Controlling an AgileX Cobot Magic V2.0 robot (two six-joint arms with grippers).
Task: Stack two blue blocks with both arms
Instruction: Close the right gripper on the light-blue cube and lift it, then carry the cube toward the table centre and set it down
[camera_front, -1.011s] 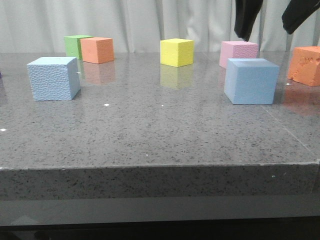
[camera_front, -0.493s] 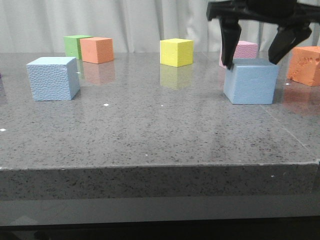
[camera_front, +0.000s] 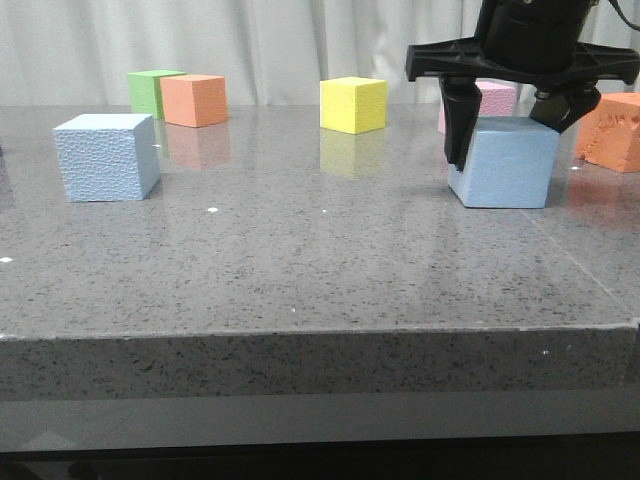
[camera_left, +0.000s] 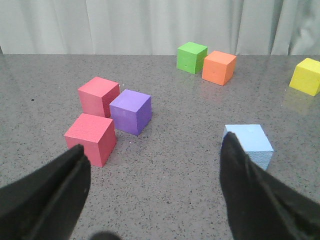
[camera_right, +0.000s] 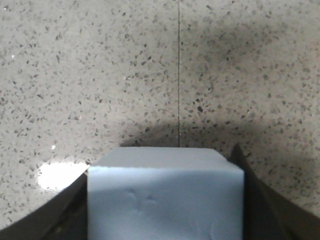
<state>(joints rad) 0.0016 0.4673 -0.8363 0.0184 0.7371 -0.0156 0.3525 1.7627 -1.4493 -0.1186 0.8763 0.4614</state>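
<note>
The smooth blue block (camera_front: 505, 165) rests on the grey table at the right. My right gripper (camera_front: 508, 140) has come down over it, one finger on each side of it; in the right wrist view the block (camera_right: 165, 200) fills the space between the dark fingers (camera_right: 65, 212). Whether the pads touch its sides is unclear. The pebbly blue block (camera_front: 107, 157) stands at the left, alone. The left wrist view shows it (camera_left: 249, 145) just beyond the right finger of my left gripper (camera_left: 152, 155), which hovers open and holds nothing. The left arm is outside the front view.
A pink cube (camera_front: 490, 98) sits just behind the right gripper and an orange cube (camera_front: 612, 130) to its right. A yellow cube (camera_front: 353, 104), an orange cube (camera_front: 195, 100) and a green cube (camera_front: 150, 90) line the back. Two red cubes (camera_left: 90, 137) and a purple cube (camera_left: 131, 111) lie far left.
The right gripper has dropped from above the table until its fingers straddle the smooth blue block. The block has not moved, nor has the pebbly one.
</note>
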